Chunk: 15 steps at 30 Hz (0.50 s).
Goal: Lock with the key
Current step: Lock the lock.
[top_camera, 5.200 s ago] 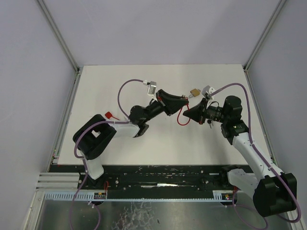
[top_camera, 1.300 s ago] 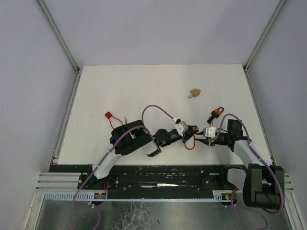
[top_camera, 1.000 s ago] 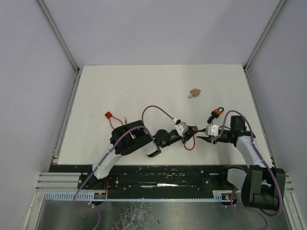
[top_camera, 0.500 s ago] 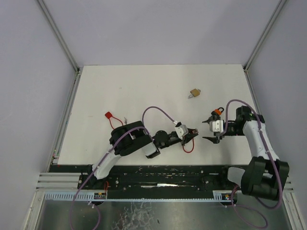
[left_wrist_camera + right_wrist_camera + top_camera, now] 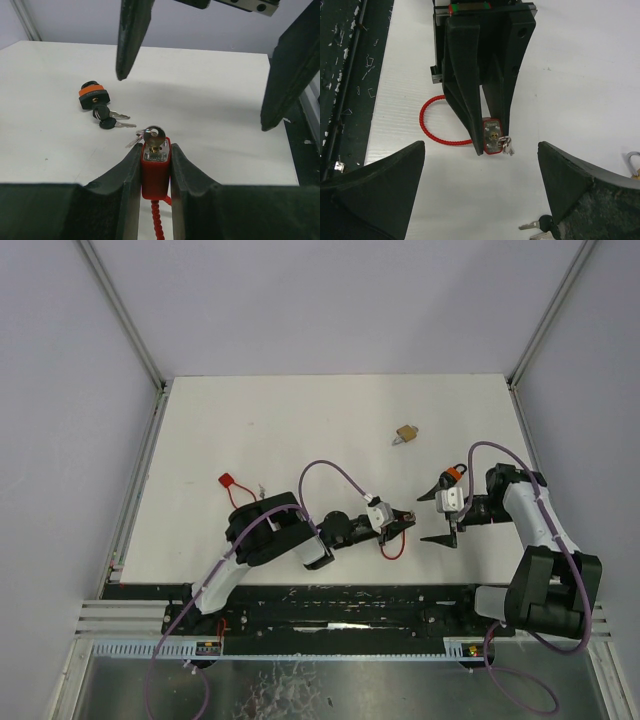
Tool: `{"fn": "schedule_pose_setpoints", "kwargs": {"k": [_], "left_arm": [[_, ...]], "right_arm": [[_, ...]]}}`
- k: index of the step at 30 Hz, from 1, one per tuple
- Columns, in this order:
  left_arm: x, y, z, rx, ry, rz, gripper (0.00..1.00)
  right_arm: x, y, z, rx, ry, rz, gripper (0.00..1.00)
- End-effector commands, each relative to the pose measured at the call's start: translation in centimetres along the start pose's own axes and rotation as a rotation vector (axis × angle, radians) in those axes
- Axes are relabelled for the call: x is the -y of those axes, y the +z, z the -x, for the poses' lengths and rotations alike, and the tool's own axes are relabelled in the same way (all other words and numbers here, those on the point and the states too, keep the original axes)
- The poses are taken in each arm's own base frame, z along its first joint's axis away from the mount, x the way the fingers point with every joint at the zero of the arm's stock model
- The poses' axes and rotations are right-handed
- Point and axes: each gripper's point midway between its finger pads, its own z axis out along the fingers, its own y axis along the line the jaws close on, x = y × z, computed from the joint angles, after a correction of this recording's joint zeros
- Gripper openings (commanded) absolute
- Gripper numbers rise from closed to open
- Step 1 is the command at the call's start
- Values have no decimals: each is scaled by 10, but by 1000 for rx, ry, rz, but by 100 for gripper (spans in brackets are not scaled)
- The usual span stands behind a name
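Observation:
A red padlock [image 5: 155, 170] with a red cable loop [image 5: 392, 546] is clamped upright between the fingers of my left gripper [image 5: 156, 149], which is shut on its body. A silver key [image 5: 153, 135] sits in the keyhole, with a ring and spare key hanging beside it [image 5: 506, 145]. My right gripper [image 5: 428, 517] faces the lock from the right, apart from it. Its jaws are wide open and hold nothing. In the right wrist view the lock [image 5: 492, 136] lies ahead of that gripper [image 5: 481, 150], between its spread fingers.
An orange-and-black padlock [image 5: 453, 476] with black-headed keys [image 5: 107, 120] lies just behind the right gripper. A brass padlock [image 5: 405, 433] rests farther back on the white table [image 5: 300, 420]. Another red padlock [image 5: 228, 481] lies at the left.
The right gripper has opened from nearly shut to wide open, let go of the key and drawn back to the right. The left gripper still holds the red padlock.

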Motion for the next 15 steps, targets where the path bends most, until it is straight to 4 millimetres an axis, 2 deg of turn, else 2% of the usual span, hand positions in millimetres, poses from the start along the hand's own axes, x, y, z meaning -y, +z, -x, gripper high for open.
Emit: {"fn": "schedule_pose_setpoints", "kwargs": {"k": [1,10,15], "left_arm": [[8,-4,-6,-39,43,-44,0],[11,-2,-7,-46,43,-62,0],[12,-2,-7,-47,44,-69,0]], "right_arm": [[24,2,10,6,-438,-8,100],[27,5,3,3,-386,-5,98],[30,3,6,-5,-372,-14,79]]}}
